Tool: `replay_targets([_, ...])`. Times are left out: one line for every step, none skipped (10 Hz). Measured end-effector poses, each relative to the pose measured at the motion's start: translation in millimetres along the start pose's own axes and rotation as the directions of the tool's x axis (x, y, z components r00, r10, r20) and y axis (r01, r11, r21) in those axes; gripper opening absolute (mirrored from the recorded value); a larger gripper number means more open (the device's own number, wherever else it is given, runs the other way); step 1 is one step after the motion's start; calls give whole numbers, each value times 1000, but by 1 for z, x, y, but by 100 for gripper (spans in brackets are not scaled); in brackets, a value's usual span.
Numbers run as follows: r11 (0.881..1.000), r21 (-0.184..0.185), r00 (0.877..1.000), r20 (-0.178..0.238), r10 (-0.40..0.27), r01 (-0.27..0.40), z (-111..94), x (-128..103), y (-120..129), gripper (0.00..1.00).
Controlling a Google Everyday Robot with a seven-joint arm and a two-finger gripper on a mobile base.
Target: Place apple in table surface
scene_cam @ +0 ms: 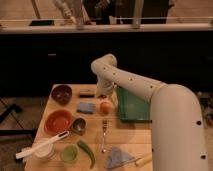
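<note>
Far left on the table surface [130, 135] there's a white brush [40, 146] lying across a white cup [44, 151], with a wide orange bowl [58, 121] at its 12 o'clock and a dark brown bowl [61, 93] further back. A small metal cup [78, 125] sits just beside the orange bowl at 3 o'clock. Then a green cup [69, 153], a green pepper [86, 152], a blue sponge [86, 107] and a fork [104, 135]. The apple [105, 107] is just right of the sponge, right under the gripper [104, 99]; can't tell if the gripper is actually clamping it or if it's resting on the wood. Green tray [132, 106] sits at 3 o'clock from it, blue cloth [118, 158] at the near edge.
</note>
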Motion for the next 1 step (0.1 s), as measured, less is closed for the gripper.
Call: replay_targets([1000,0,1000,0,0,0,0,0,0,80])
